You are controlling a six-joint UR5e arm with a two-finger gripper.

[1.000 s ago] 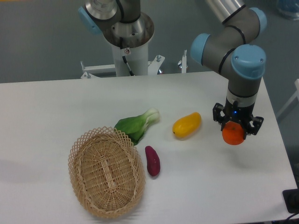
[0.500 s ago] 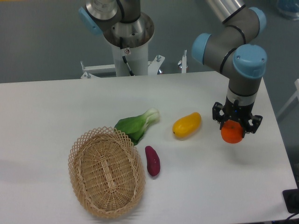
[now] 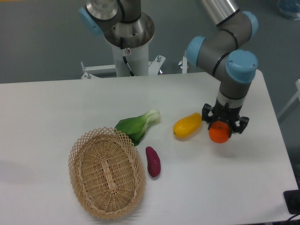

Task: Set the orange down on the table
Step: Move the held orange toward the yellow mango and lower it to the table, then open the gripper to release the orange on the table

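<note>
The gripper (image 3: 220,127) clasps the round, bright orange (image 3: 219,133).

Counter (image 3: 56,103): smooth matt white. Basket (image 3: 106,173): rough woven wicker. Orange (image 3: 219,133): glossy skin. Arm (image 3: 234,65): smooth grey metal, blue plastic caps.

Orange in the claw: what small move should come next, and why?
Probably lower straight down. The claw is shut on the orange, apparently above the table, close beside the yellow fruit. Open only once it rests there.
</note>
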